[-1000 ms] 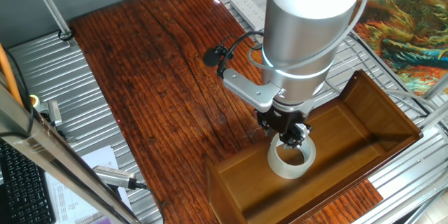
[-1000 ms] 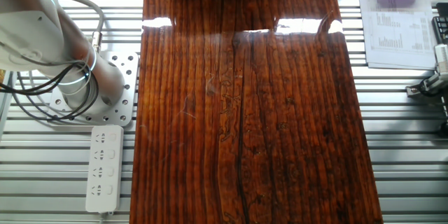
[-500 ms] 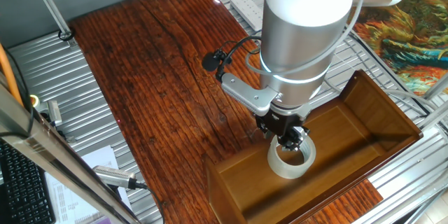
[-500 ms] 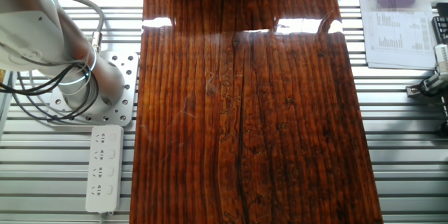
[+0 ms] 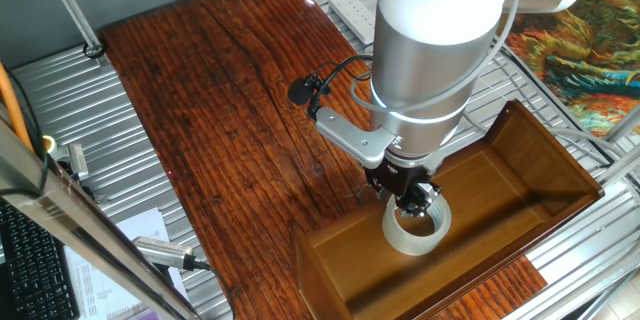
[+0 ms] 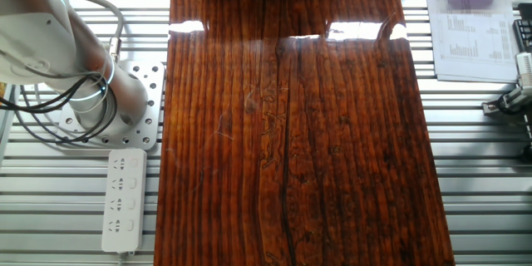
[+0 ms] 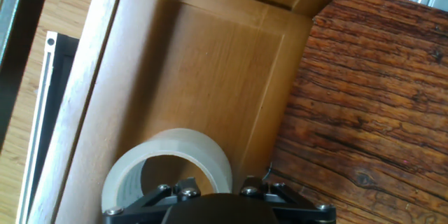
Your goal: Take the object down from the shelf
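The tape roll (image 5: 415, 230), a translucent whitish ring, lies flat on the floor of the brown wooden shelf (image 5: 520, 150) near the middle of its length. My gripper (image 5: 412, 200) reaches down onto the roll's far rim. In the hand view the roll (image 7: 164, 157) sits at the bottom, beside the shelf's side wall (image 7: 269, 84). The hand's dark body covers my fingertips, which seem to straddle the ring's wall. I cannot see whether they press on it. The other fixed view shows neither the gripper nor the roll.
The shelf stands on the dark red-brown grained tabletop (image 5: 220, 90), whose surface also fills the other fixed view (image 6: 291, 133). The arm's base (image 6: 108, 104) and a white power strip (image 6: 123, 199) are at its side. Metal slats surround the table.
The arm's upper body has shifted slightly left. The gripper stays over the roll, and the roll has not moved.
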